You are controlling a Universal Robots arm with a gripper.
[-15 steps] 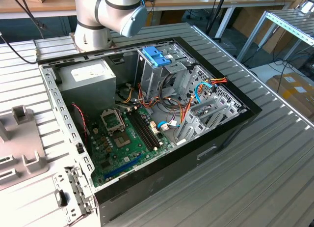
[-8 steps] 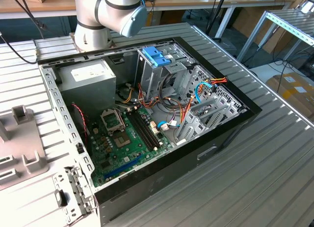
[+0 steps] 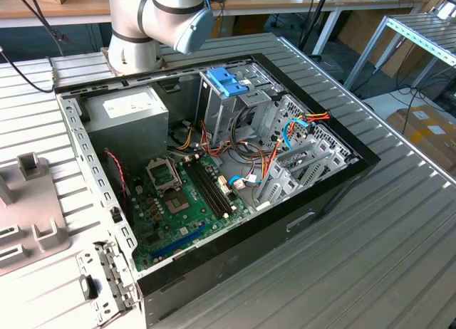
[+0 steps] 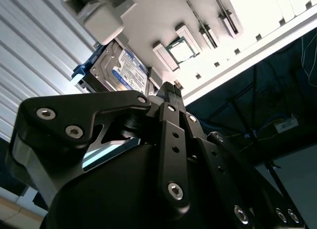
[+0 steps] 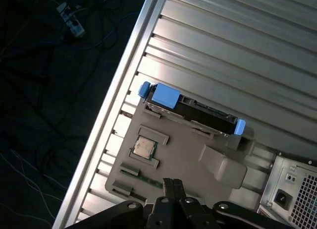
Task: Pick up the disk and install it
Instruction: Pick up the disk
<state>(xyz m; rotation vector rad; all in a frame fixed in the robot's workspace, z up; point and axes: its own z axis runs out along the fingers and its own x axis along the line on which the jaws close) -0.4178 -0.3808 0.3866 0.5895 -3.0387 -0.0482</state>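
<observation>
- The disk (image 5: 190,110) is laid along a grey tray's (image 5: 183,149) edge on the ribbed metal table (image 5: 237,45).
- The gripper (image 5: 171,182) is held above the tray, clenched on nothing.
- Cables (image 5: 99,34) are strewn over the dark floor (image 5: 44,115) beyond.

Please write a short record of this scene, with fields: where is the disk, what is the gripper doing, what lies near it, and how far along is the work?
disk: on the edge of the grey tray, blue rails at both ends, not held
gripper: over the tray, apart from the disk; fingers shut, holding nothing
chip: small and square, seated in the tray
table: slatted metal, carries the tray
computer: lying open in the exterior view
work: disk not yet picked up
</observation>
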